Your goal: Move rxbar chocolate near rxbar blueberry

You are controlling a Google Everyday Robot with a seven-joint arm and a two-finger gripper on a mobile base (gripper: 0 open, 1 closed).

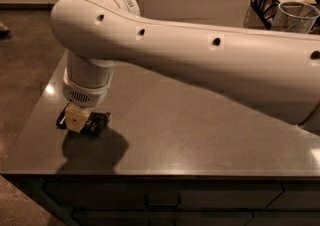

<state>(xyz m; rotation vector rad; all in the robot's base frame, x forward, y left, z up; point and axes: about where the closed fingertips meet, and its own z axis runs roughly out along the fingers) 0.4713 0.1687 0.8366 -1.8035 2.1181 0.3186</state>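
My gripper [79,118] hangs from the big white arm and sits low over the table's [190,135] left front corner. A flat black wrapper, the rxbar chocolate [98,122], lies right at the gripper and sticks out on both sides of it. I cannot tell whether it is held or only touched. The rxbar blueberry is not in view; the arm hides much of the table behind it.
A black wire basket [264,1] with items and a grey mesh cup [295,17] stand at the table's far right. The table's left edge [37,107] is close to the gripper. Drawers with a handle [162,202] lie below the front edge.
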